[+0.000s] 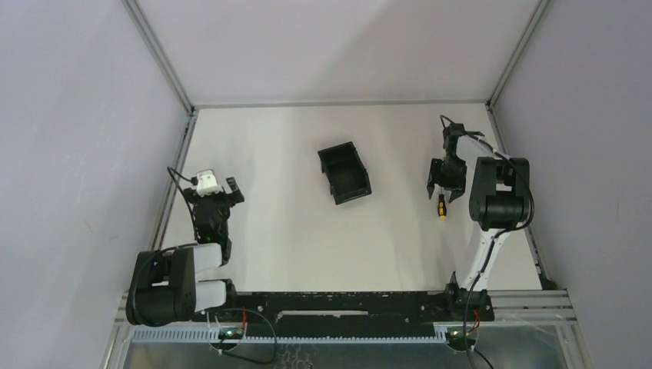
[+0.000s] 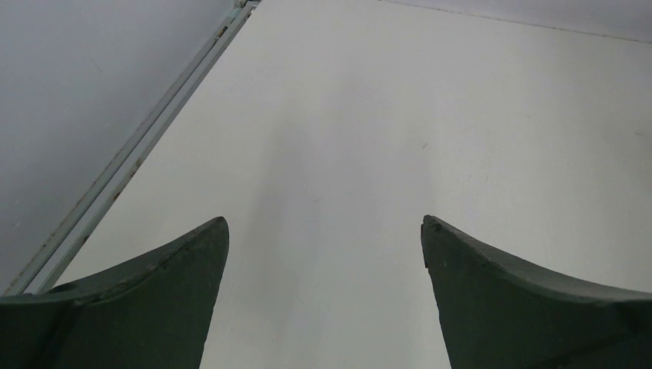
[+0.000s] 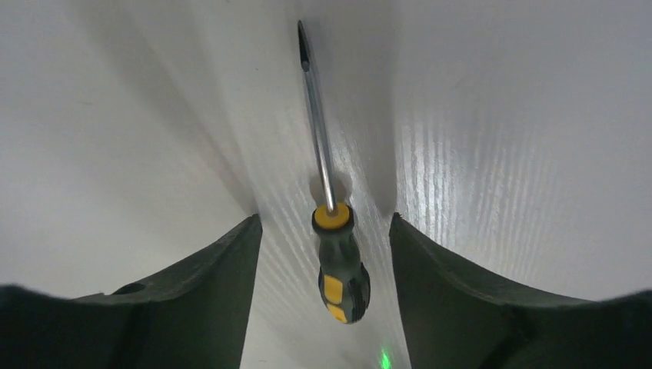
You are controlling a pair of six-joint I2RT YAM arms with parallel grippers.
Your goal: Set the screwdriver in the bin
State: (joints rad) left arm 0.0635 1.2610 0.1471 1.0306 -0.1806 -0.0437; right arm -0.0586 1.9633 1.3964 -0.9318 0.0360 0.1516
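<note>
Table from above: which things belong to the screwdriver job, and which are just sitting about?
In the job: screwdriver, bin, right pincer open around the handle.
Not in it: left pincer, open, far left; frame rails.

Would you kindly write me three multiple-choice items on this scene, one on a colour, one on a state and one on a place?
1. What colour is the bin?
A. black
B. yellow
C. white

2. How is the left hand?
A. open
B. shut
C. out of view

3. Where does the screwdriver lie?
A. in the bin
B. on the table, between the fingers of the right hand
C. beside the left hand

Answers:
1 A: its walls look black from above.
2 A: its wrist view shows the fingers wide apart, with nothing between.
3 B: the right wrist view shows it on the table with a gap to each finger.
</note>
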